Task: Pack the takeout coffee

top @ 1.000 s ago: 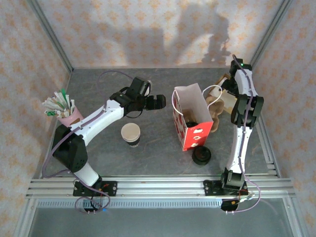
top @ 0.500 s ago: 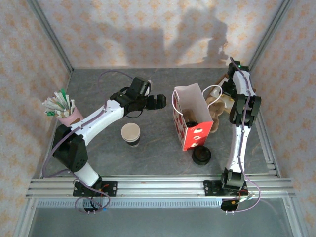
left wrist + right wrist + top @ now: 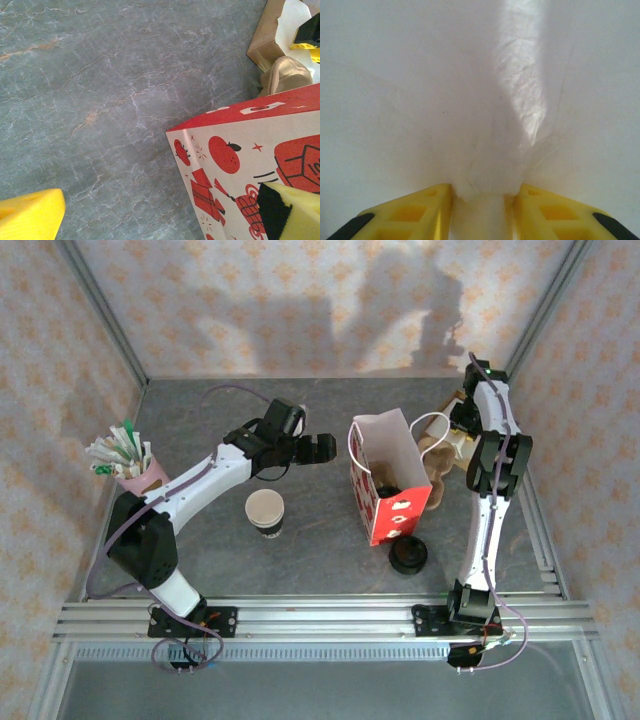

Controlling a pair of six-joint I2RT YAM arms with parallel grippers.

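Note:
A red-and-white paper bag [image 3: 388,502] stands open in the middle of the table, also seen in the left wrist view as the bag [image 3: 250,160]. Something dark and round lies inside it; I cannot tell whether it is the takeout coffee. My left gripper [image 3: 322,447] hovers open just left of the bag, and its yellow fingers [image 3: 31,216] are clear of the bag. My right gripper [image 3: 458,432] is at the back right, behind the bag. It is closing on a bunch of white napkin paper [image 3: 485,125] between its fingertips [image 3: 440,200].
An open lidless cup [image 3: 265,510] stands left of the bag. A stack of black lids [image 3: 408,555] lies in front of it. A pink cup of stirrers and packets [image 3: 128,462] is at the far left. A brown molded cup carrier lies right of the bag.
The right gripper's jaws have closed in on the white napkin paper, and its wrist shifted slightly. The left arm has stayed put and open.

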